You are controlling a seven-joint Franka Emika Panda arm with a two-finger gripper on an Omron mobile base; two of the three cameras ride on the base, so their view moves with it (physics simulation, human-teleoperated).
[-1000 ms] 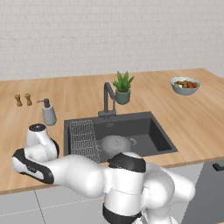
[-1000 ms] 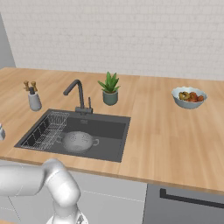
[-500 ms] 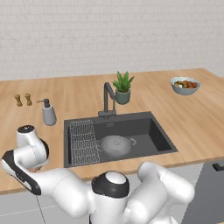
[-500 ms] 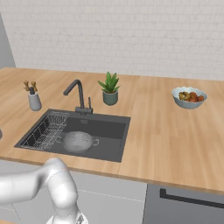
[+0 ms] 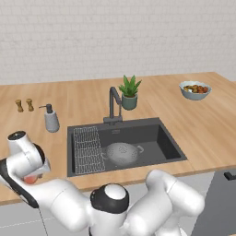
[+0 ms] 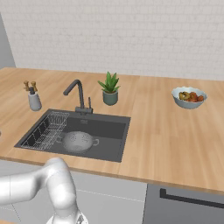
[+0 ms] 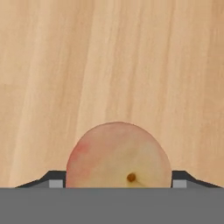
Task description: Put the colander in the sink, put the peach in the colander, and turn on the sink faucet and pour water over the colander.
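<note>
Left base view: the arm has swung down to the counter's (image 5: 207,124) front left corner, over the peach (image 5: 30,179); the colander (image 5: 121,152) already sits in the sink (image 5: 170,145).

Hand view: the jaws straddle the peach (image 7: 119,155); whether they grip it, I cannot tell.

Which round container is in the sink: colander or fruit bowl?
The colander, the perforated silver one, sits in the sink beside the wire rack. The fruit bowl stands on the counter, far right.
</note>
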